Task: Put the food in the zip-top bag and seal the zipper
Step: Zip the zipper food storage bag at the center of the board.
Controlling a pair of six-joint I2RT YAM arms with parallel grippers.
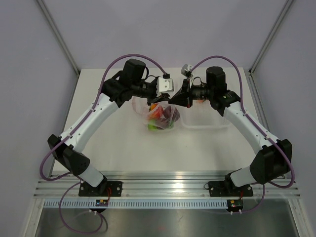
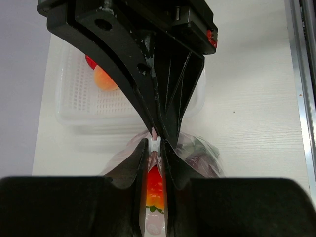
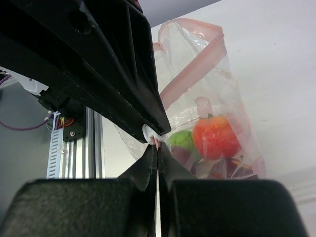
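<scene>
No text, label, brand, number or sign can be read in any view. A small coloured part below the left arm base (image 1: 102, 201) and another below the right arm base (image 1: 233, 203) are too tiny to read.

left arm (image 1: 91, 121): long white tapered links set between chunky black joint housings.
right arm (image 1: 247, 123): same build, white shells with black joints and a black block at the elbow.
bases (image 1: 101, 187): flat black mounting plates, one under each arm.
cables (image 1: 138, 55): purple, one per arm, running from the base end up to the wrist.
wrist cameras (image 1: 165, 84): small pale grey-white blocks beside each hand.
left hand (image 2: 155, 144): matte black, two fingers narrowing to thin curved tips.
right hand (image 3: 158, 149): matte black too; the left wrist view shows its triangular ribs, a round hole and a red mark.
</scene>
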